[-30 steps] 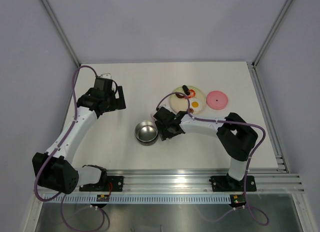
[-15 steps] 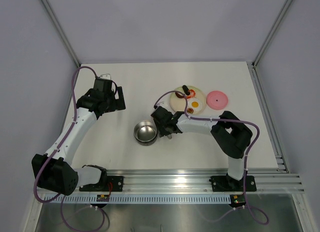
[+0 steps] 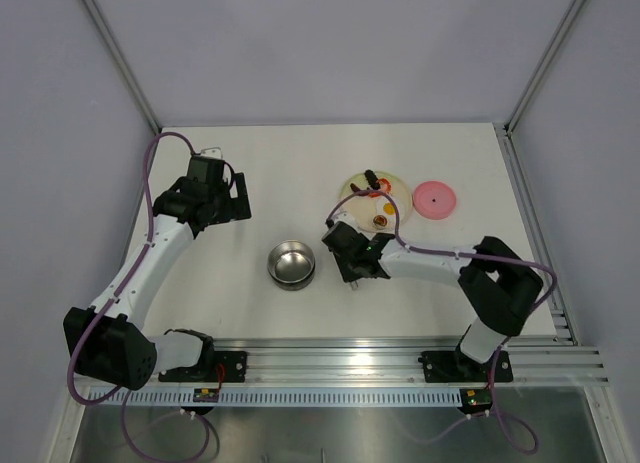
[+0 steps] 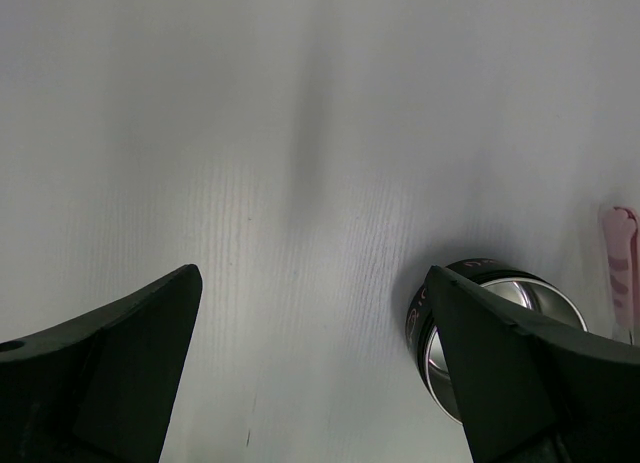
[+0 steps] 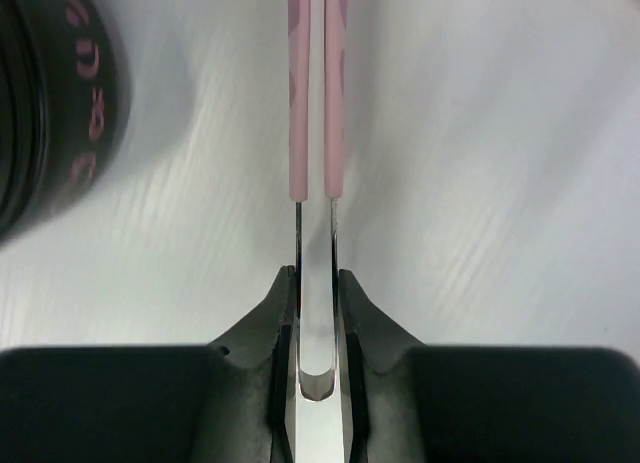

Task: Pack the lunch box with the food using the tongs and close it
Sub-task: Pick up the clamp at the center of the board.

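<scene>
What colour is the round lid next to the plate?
The lid is pink, best seen in the top external view.

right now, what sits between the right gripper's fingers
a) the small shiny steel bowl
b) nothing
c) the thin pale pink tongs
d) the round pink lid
c: the right wrist view shows the right gripper closed on the thin pale pink tongs near their joined end, while the round pink lid lies on the table and the small shiny steel bowl stands to the side.

Left pincer (image 4: 311,283) agape; right pincer (image 5: 315,283) pinched on the tongs (image 5: 298,103).
</scene>
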Robot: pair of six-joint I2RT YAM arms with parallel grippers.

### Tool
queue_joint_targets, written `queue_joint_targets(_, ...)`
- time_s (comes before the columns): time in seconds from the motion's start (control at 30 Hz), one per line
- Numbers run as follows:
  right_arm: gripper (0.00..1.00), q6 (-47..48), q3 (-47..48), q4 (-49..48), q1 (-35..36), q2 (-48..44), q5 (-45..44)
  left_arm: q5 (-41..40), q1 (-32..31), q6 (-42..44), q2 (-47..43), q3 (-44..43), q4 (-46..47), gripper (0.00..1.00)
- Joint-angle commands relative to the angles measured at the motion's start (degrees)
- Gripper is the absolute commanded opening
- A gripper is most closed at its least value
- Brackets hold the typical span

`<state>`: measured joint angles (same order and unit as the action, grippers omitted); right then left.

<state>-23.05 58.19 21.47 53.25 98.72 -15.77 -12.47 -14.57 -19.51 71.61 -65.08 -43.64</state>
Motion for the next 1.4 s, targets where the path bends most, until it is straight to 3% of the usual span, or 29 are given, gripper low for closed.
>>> queue_joint_targets(0.0,0.18,1.69,-4.12,2.15,0.27,-10.18,4.51,-0.45,-0.20,0.52,-1.48,0.22,1.80,0.99)
queue_joint_targets(0.07,0.20,1.60,-5.54,4.35,0.27,-12.31,5.31,-0.10,-0.28,0.26,-1.13,-0.05,1.80,0.99)
queue_joint_targets(0.23,0.50,-0.58,-7.13,11.22,0.27,-14.34,2.68,0.87,-0.20,-0.53,-0.78,-0.14,1.98,0.99)
queue_joint_targets(0.53,0.57,-7.79,-7.13,7.45,0.27,-8.01,0.82,3.42,-0.37,-2.55,-1.91,-0.40,1.71,0.99)
queue_joint_targets(0.7,0.99,-7.63,-8.62,3.05,0.36,-9.77,3.38,1.57,-0.29,-1.85,-2.44,-0.40,0.75,0.99)
queue_joint_targets(1.0,0.99,-7.18,-8.89,0.85,0.27,-7.40,-1.97,2.45,-0.46,-2.64,-2.80,1.01,1.63,0.99)
queue_joint_targets(1.37,0.71,-7.10,-9.76,-3.10,0.27,-2.66,-1.72,1.92,-0.37,-2.11,-2.45,1.53,1.80,0.99)
